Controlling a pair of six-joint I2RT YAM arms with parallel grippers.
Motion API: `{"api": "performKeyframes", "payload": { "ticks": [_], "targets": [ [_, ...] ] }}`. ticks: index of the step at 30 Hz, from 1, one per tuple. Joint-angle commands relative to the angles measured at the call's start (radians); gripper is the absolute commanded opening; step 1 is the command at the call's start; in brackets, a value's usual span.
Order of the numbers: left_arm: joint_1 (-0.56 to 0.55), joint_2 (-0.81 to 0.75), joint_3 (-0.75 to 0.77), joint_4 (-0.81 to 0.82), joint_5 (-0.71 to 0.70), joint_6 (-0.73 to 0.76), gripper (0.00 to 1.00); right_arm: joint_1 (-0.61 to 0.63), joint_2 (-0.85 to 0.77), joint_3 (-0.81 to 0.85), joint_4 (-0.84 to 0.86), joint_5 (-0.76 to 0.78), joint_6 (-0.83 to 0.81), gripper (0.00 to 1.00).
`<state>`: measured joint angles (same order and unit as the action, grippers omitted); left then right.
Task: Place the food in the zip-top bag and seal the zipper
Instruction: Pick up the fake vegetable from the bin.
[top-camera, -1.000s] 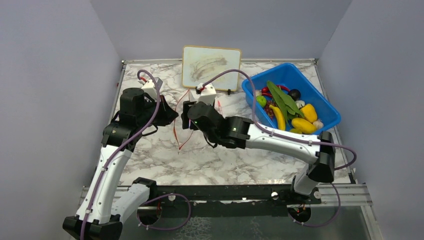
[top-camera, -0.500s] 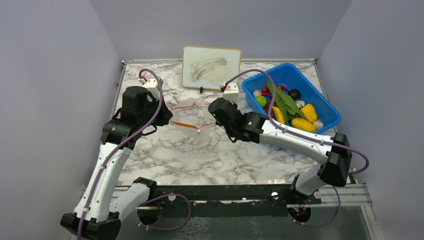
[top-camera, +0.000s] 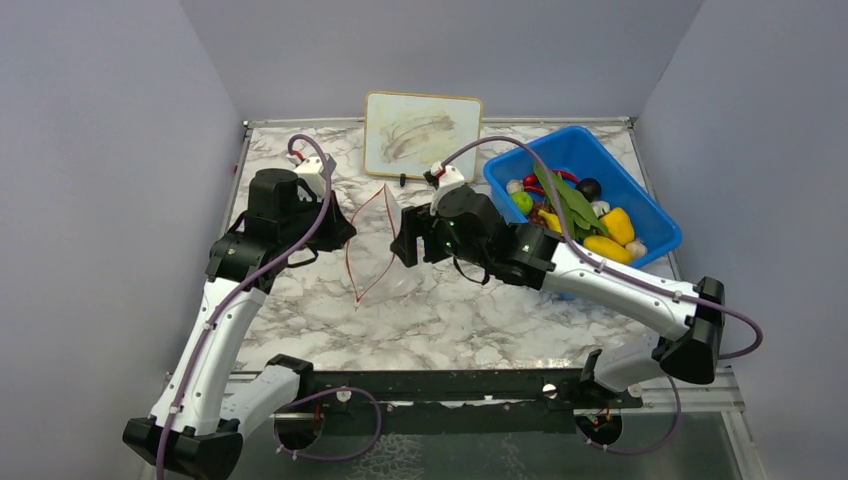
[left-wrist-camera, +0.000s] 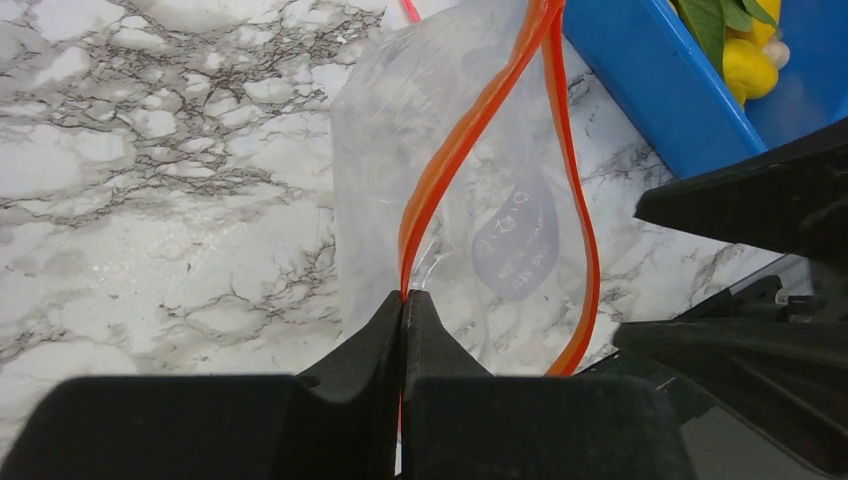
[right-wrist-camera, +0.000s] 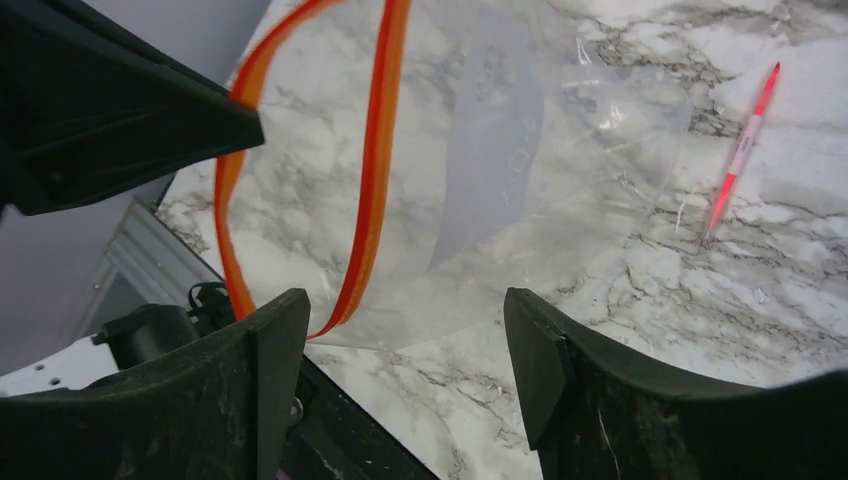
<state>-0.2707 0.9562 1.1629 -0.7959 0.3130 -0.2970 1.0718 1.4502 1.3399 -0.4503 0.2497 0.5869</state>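
a: now that your right gripper (right-wrist-camera: 400, 310) has let go, its fingers stand spread with nothing between them. what's the left doing?

b: your left gripper (left-wrist-camera: 404, 305), at 9 o'clock from the table's middle, has its fingers pressed together on the zipper (left-wrist-camera: 440, 170), pinching one lip. it alone holds up the zip-top bag (left-wrist-camera: 380, 150).

a: what changed?

b: half a second ago you had the mouth pulled flat and wide between both grippers. now the right end is free and the strip has sprung into a tall, leaf-shaped loop just beside the right fingers. i'd say the mouth is gaping.

a: so the bag is ready?

b: likely. nothing is inside it yet. the food (top-camera: 575, 215) all lies in the blue bin (top-camera: 565, 148) at 2 o'clock, well apart from the bag. your right arm is free to fetch a piece, but the floppy mouth may sag shut meanwhile.

a: and beyond that?

b: a whiteboard (top-camera: 423, 135) at 12 o'clock. it's not your concern.
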Motion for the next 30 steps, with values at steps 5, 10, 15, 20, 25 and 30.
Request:
{"api": "performKeyframes", "payload": {
  "ticks": [5, 10, 15, 20, 25, 30],
  "targets": [
    [-0.041, 0.016, 0.047, -0.049, -0.055, 0.041, 0.00, -0.036, -0.121, 0.100, -0.103, -0.031, -0.123, 0.75],
    [-0.050, 0.000, 0.029, -0.048, -0.045, 0.040, 0.00, -0.083, -0.186, 0.141, -0.196, 0.104, -0.222, 0.77],
    [-0.051, -0.018, 0.050, -0.046, -0.059, 0.037, 0.00, -0.181, -0.202, 0.160, -0.275, 0.251, -0.319, 0.77],
    [-0.051, -0.036, 0.077, -0.038, -0.096, 0.029, 0.00, -0.354, -0.162, 0.163, -0.297, 0.292, -0.427, 0.76],
    [-0.051, -0.041, 0.069, -0.031, -0.068, 0.020, 0.00, -0.524, -0.099, 0.121, -0.261, 0.310, -0.508, 0.77],
    [-0.051, -0.049, 0.031, -0.012, -0.033, 0.007, 0.00, -0.653, -0.024, 0.049, -0.206, 0.316, -0.579, 0.74]
  ]
}}
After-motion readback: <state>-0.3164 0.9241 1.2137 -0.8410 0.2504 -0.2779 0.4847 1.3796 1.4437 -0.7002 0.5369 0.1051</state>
